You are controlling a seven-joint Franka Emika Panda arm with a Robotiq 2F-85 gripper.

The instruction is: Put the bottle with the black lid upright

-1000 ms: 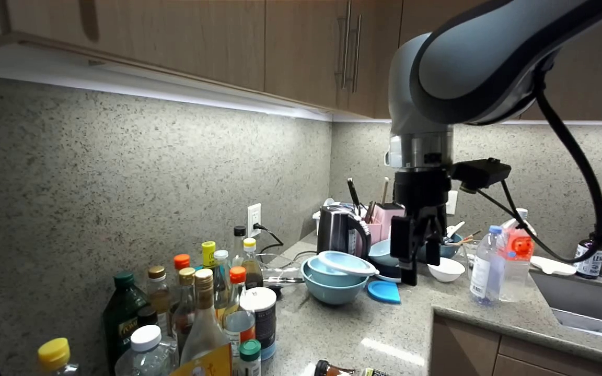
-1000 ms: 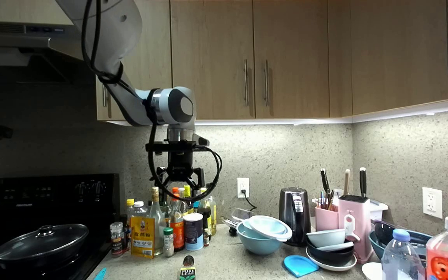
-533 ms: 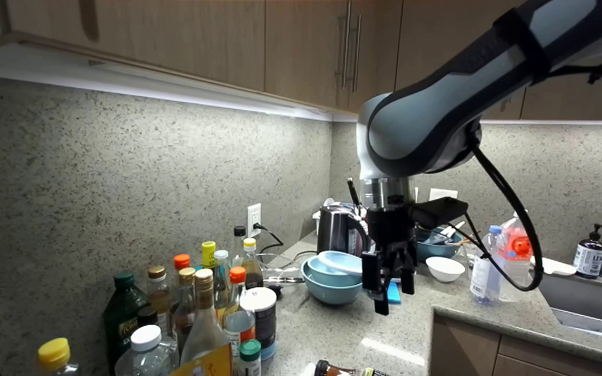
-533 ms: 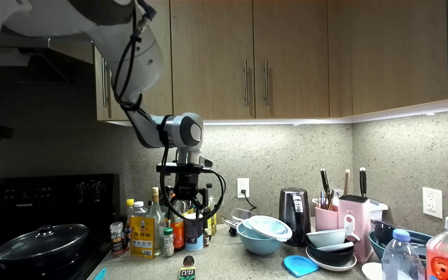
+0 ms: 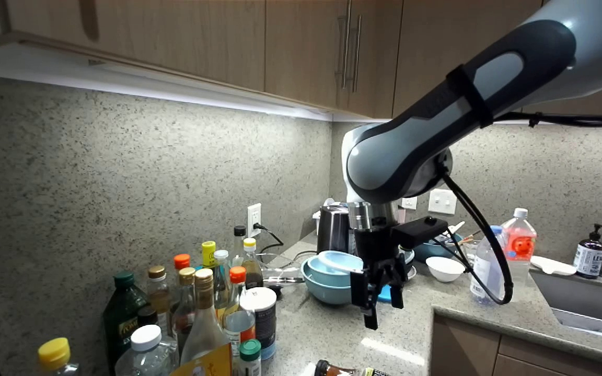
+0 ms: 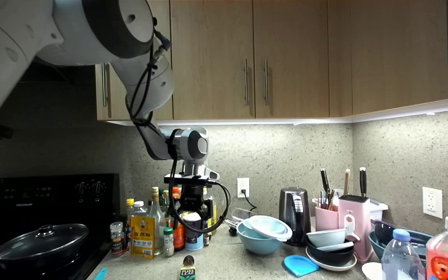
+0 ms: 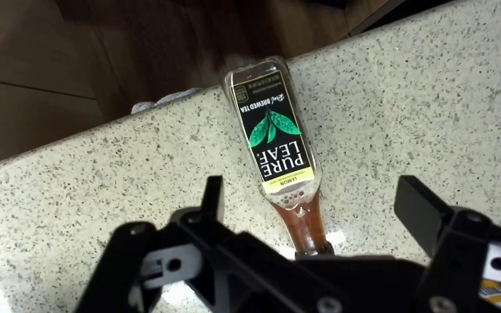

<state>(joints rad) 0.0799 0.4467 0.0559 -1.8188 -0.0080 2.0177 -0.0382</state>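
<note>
A tea bottle with a black lid and a black "Pure Leaf" label lies on its side on the counter in the wrist view (image 7: 272, 143). Its base reaches the counter's front edge, and the lid points toward my gripper's body, which partly hides it. It also shows in both exterior views (image 5: 338, 371) (image 6: 187, 270), cut off by the lower border. My gripper (image 7: 309, 187) is open and empty, pointing down above the counter. In the wrist view its fingers lie on either side of the bottle's neck and shoulder, apart from it. The gripper also shows in both exterior views (image 5: 383, 313) (image 6: 191, 222).
Several upright bottles and jars, including a white-lidded canister (image 6: 193, 233), crowd the counter by the wall. Stacked blue bowls (image 6: 258, 242), a kettle (image 6: 294, 217) and a blue scraper (image 6: 300, 265) stand farther along. A stove with a lidded pan (image 6: 43, 243) is beside the counter.
My arm has come down toward the counter, moving left in one exterior image and slightly right in another. The gripper stays open. The lying bottle has not moved.
</note>
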